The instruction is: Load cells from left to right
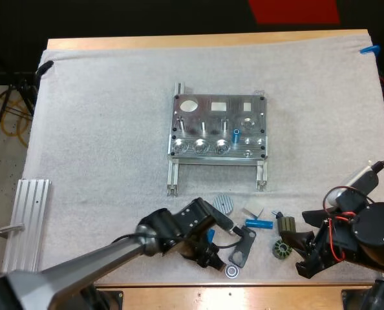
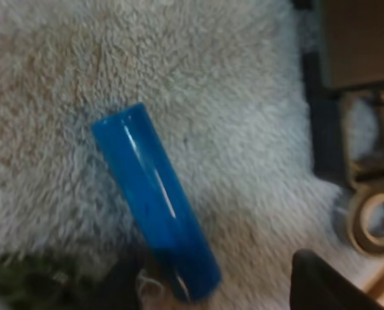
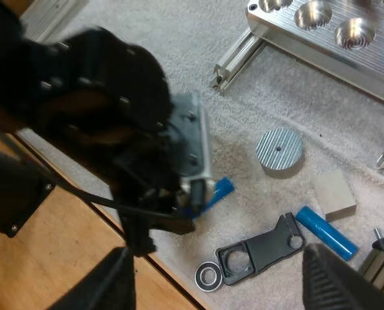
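The metal fixture (image 1: 218, 126) sits mid-mat with one blue cylinder (image 1: 236, 135) standing in it. My left gripper (image 1: 211, 253) is low over the mat's near edge, its fingers (image 2: 321, 284) apart around the end of a second blue cylinder (image 2: 156, 200) that lies flat on the mat (image 1: 210, 236). The right wrist view has that cylinder (image 3: 219, 190) sticking out from under the left gripper (image 3: 185, 200). A third blue cylinder (image 1: 259, 223) lies loose to the right (image 3: 326, 232). My right gripper (image 1: 300, 253) hangs open at the near right, holding nothing (image 3: 229, 274).
Near the front edge lie a dark bracket (image 1: 244, 247), a bearing ring (image 1: 232, 271), a ribbed disc (image 1: 224, 204), a white block (image 1: 253, 210), a dark grey block (image 1: 286, 224) and a toothed part (image 1: 282, 248). An aluminium rail (image 1: 25, 219) lies at the left.
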Robot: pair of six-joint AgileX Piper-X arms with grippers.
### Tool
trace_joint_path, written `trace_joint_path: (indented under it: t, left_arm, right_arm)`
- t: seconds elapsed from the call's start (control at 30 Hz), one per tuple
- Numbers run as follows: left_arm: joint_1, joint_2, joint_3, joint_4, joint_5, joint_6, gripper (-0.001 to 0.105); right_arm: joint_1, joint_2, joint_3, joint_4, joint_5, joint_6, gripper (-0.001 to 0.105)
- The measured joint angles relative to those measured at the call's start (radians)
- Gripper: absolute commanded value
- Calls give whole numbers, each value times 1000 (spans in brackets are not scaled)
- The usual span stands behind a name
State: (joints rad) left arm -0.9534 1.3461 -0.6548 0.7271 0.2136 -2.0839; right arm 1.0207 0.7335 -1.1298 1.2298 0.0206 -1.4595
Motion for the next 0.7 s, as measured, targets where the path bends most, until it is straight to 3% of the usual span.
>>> trace_joint_path:
  t: [0.23,0.3,0.47,0.7]
  left_arm:
    - [0,103,-18,-53,0,-1,49]
    - [0,115,-27,-49,0,-4,40]
    - [0,117,-31,-46,0,-3,4]
    - [0,117,-31,-33,20,23,2]
  right_arm:
    - [0,0,0,0,0,0,55]
    - [0,0,0,0,0,0,55]
    - [0,0,0,0,0,0,55]
    - [0,0,0,0,0,0,55]
